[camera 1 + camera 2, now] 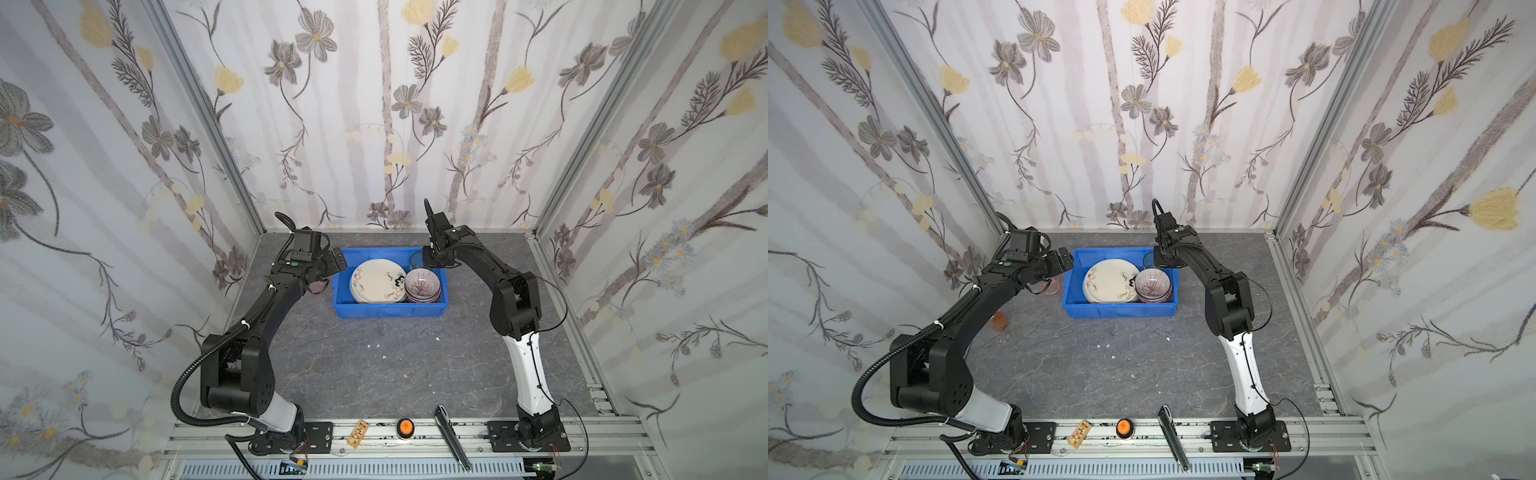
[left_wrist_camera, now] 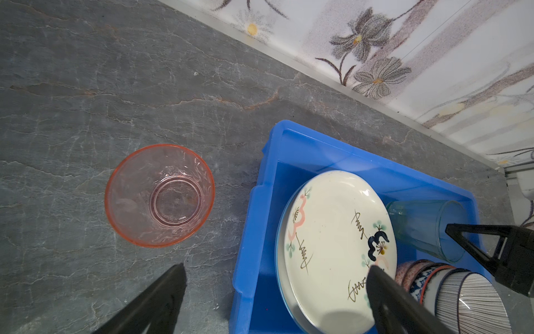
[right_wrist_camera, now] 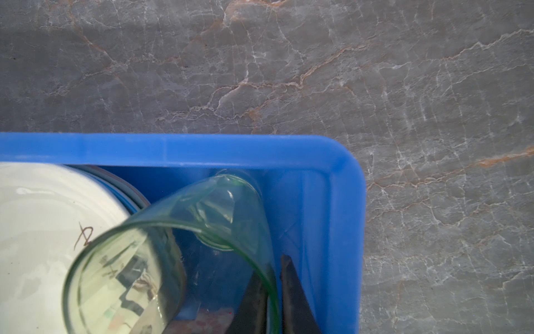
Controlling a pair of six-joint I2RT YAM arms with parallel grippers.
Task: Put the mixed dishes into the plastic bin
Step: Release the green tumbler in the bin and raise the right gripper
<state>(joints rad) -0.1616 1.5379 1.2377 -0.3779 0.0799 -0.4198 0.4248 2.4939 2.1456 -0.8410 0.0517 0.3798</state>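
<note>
The blue plastic bin [image 1: 390,311] [image 2: 245,260] [image 3: 202,147] stands at the back of the table. In it lie a cream plate with drawings [image 1: 376,278] [image 2: 332,237] on another plate, and a stack of patterned bowls [image 1: 422,284] [image 2: 462,295]. A green glass tumbler [image 3: 219,219] [image 2: 427,228] leans tilted in the bin's far right corner. My right gripper [image 3: 273,269] has its jaws close on either side of the tumbler's wall near the rim. A pink glass bowl [image 2: 159,196] [image 1: 1052,286] stands upright on the table left of the bin. My left gripper [image 2: 277,267] [image 1: 338,259] hangs open over the bin's left edge, holding nothing.
An amber jar [image 1: 999,322] peeks out under the left arm. On the front rail lie an orange button [image 1: 405,427], a wooden tag [image 1: 357,432] and a metal bar [image 1: 451,442]. Small white chips [image 1: 376,345] dot the stone tabletop. Flowered walls close in three sides.
</note>
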